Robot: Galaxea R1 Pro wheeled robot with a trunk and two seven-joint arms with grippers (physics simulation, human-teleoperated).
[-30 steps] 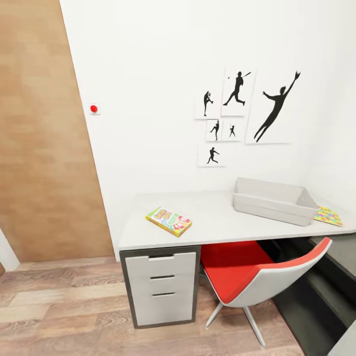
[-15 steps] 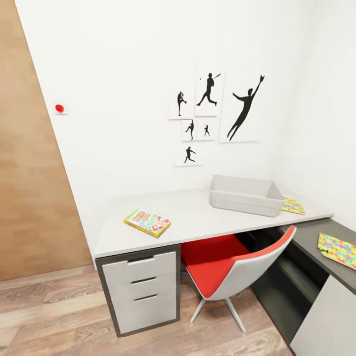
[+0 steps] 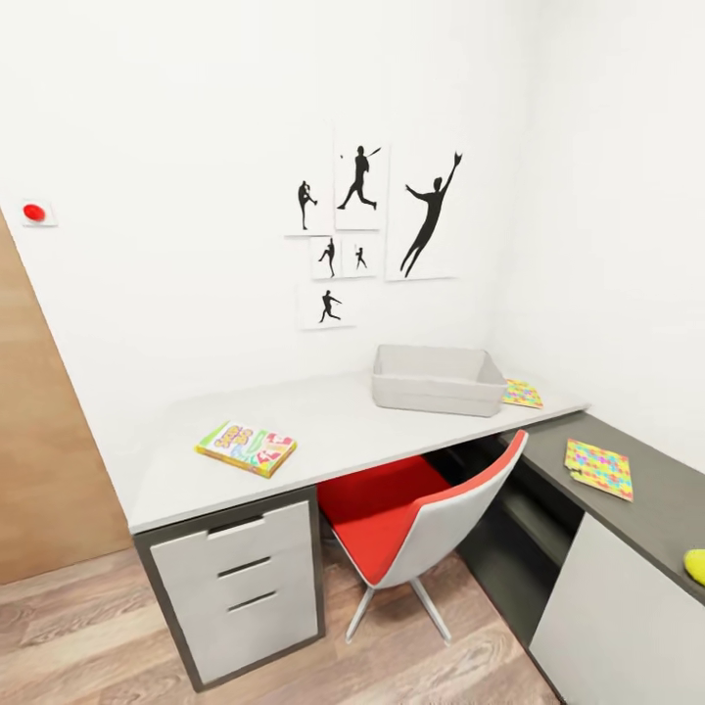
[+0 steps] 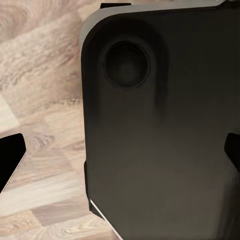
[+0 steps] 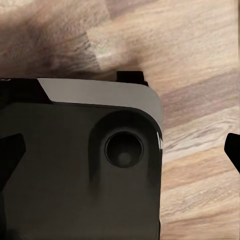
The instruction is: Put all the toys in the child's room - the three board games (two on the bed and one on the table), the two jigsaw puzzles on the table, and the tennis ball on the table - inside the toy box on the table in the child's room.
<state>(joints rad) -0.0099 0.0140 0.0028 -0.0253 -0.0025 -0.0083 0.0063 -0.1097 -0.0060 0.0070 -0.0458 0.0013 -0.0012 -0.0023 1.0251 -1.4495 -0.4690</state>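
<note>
- Nearest, the two wrist views look down past the robot's dark base [image 4: 165, 130] to a wood-plank floor [image 5: 200, 60]. Each pincer appears as dark finger tips at the picture edges, the left pincer [image 4: 122, 152] and the right pincer [image 5: 122, 150], spread wide apart with nothing between them.
- Just ahead in the head view, a lower dark grey side desk [image 3: 666, 499] runs along the right. A yellow-green tennis ball [image 3: 695, 566] sits at its near end, cut by the picture edge.
- Farther along that same surface lies one jigsaw puzzle [image 3: 599, 468], flat, well apart from the ball.
- Ahead in the middle, a red and white chair [image 3: 421, 514] is tucked under the long pale desk [image 3: 333, 436], beside white drawers [image 3: 235, 587].
- On the near left part of that desk lies a small yellow, green and red board game [image 3: 246, 447], flat.
- Farther back to the right stands the pale grey toy box [image 3: 436, 380], lidless; no toy can be seen inside from this angle.
- Just beyond the box's right end, the second jigsaw puzzle [image 3: 522, 394] peeks out, flat on the desk.
- Behind everything, black baseball-player silhouettes [image 3: 377, 220] hang on the white wall.
- Judging by this, the robot is on its approach and no toy is packed yet. The next move calls for rolling close enough to reach one toy, then lowering an open pincer onto it.
</note>
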